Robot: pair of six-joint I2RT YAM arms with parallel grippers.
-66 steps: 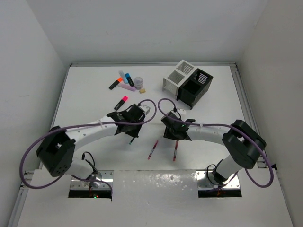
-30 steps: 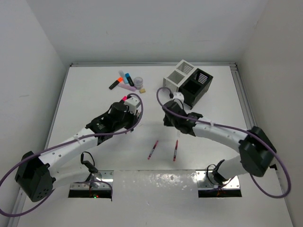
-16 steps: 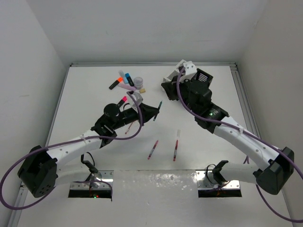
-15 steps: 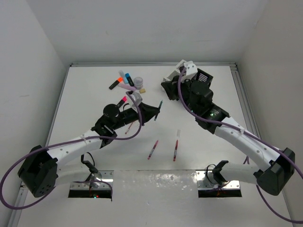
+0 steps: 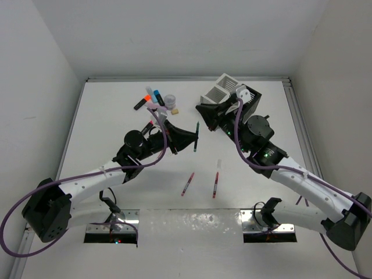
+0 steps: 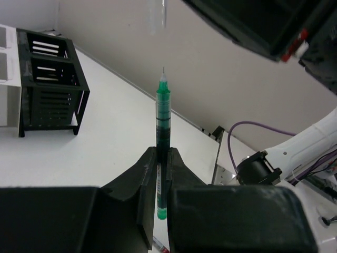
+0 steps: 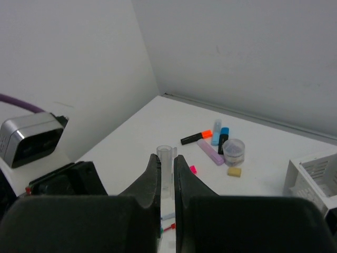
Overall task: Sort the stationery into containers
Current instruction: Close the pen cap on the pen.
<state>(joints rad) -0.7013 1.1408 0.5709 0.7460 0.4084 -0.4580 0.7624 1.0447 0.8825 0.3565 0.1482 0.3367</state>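
My left gripper is shut on a green pen, held off the table with its tip pointing away. Facing it, my right gripper is shut on a clear tube-shaped pen cap, which also shows at the top of the left wrist view. The white container and the black container stand joined at the back right, partly behind the right arm. Highlighters, a small clear jar and a tan eraser lie at the back left.
Two red pens lie on the table near the front, between the arms. A pink-tipped black highlighter lies beside the left arm. The walls close the table in at the back and on both sides.
Both grippers rose off the table. The left swung right with the green pen. The right swung back toward the containers, then turned its clear cap toward the pen.
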